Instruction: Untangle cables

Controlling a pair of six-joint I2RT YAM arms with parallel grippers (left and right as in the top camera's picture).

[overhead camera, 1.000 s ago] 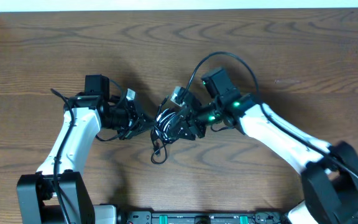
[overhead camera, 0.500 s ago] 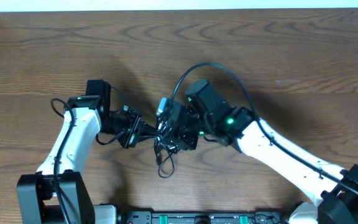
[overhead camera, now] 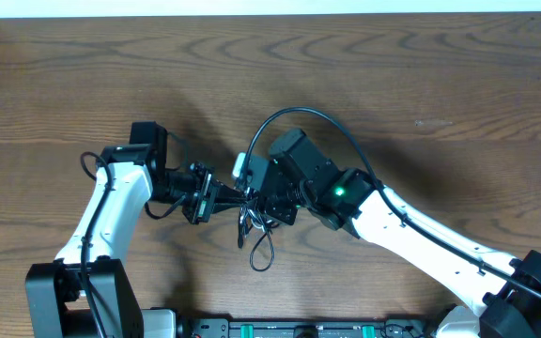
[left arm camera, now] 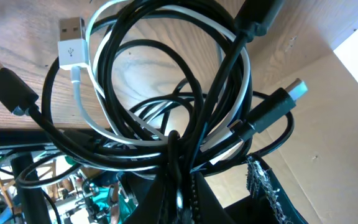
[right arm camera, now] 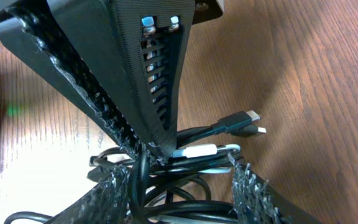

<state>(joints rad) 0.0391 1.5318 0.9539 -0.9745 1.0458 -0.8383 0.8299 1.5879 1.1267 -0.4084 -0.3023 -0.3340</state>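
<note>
The cables (overhead camera: 252, 218) are one bunch of black cords and one white cord, held between my two grippers well above the table. A loose black loop (overhead camera: 262, 255) hangs toward the front. My left gripper (overhead camera: 222, 199) is shut on the bunch; in the left wrist view the cables (left arm camera: 166, 93) fan out from its pinched tips (left arm camera: 180, 183), with a white USB plug (left arm camera: 72, 37) at top left. My right gripper (overhead camera: 259, 199) faces it. In the right wrist view the right gripper (right arm camera: 179, 196) has the bunch (right arm camera: 191, 208) filling the space between its jaws, both touching cords.
The wooden table (overhead camera: 421, 75) spreads all round the arms. The right arm's own thick black wire (overhead camera: 308, 115) arches above the grippers. The left gripper's wedge-shaped fingers (right arm camera: 135, 81) fill the top of the right wrist view. A black base unit (overhead camera: 299, 329) lies at the front edge.
My right arm has turned, keeping its gripper close against the left one. The cable bunch moved a little, and the loose loop now hangs lower toward the front.
</note>
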